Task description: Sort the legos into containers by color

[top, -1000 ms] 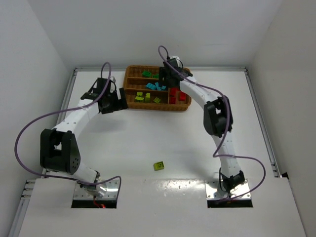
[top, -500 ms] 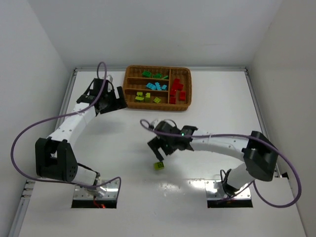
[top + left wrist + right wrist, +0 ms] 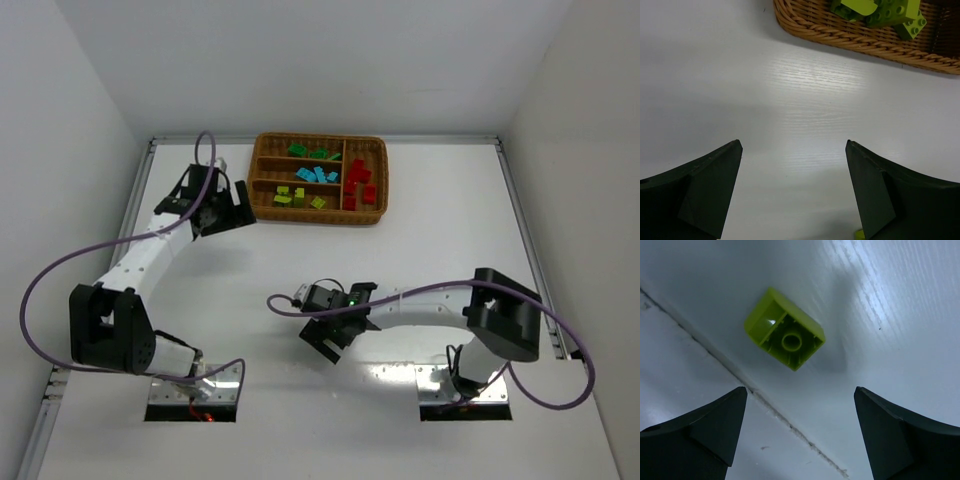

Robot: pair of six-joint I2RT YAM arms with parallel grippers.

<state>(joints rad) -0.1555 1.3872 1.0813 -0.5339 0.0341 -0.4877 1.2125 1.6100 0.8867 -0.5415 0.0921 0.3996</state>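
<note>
Right gripper (image 3: 800, 390) spread wide, holding nothing. Yellow-green brick (image 3: 785, 329) on table (image 3: 890, 300), well apart from tray (image 3: 318, 217) on its near side. Brick dead ahead of that gripper, hollow side showing, edges skewed. Left gripper (image 3: 792, 145), also spread, beside tray: farther.

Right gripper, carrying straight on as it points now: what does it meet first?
Most likely the yellow-green brick, loose on the white table ahead of the right gripper and its open jaws, slightly left of centre; depth is unclear.
</note>
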